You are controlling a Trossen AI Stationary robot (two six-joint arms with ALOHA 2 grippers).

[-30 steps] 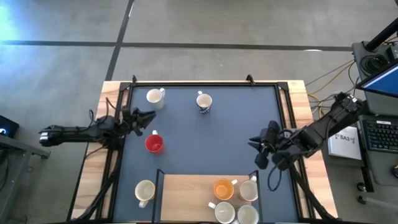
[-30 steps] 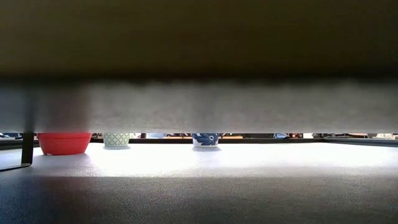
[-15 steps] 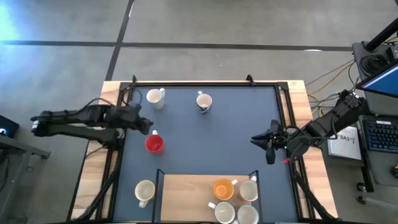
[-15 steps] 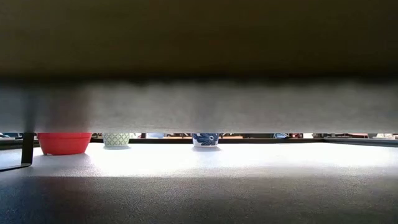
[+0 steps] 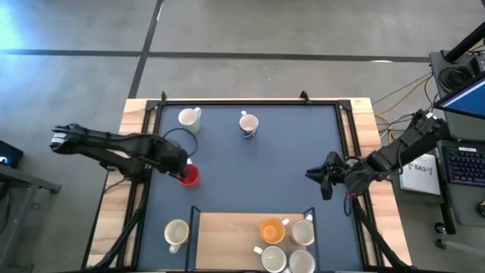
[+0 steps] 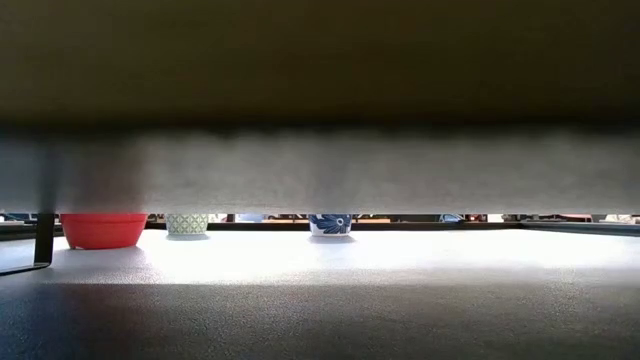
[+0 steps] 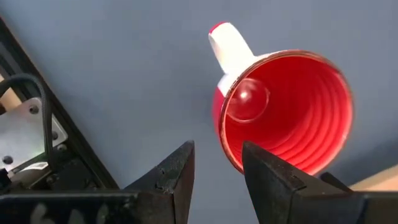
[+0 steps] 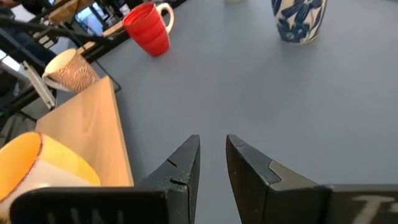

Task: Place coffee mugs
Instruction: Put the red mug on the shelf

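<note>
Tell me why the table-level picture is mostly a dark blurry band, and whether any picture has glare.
Low view: something out of focus close to the lens blocks the upper part, leaving a bright strip where the round red ceramic mug shows. Left wrist view: a round highlight glints inside that mug. High view: evenly lit, soft shadows.

Eight coffee mugs (image 5: 248, 123); two arms

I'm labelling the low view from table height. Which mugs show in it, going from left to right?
red mug → white mug with a green pattern → white mug with a blue pattern
</note>
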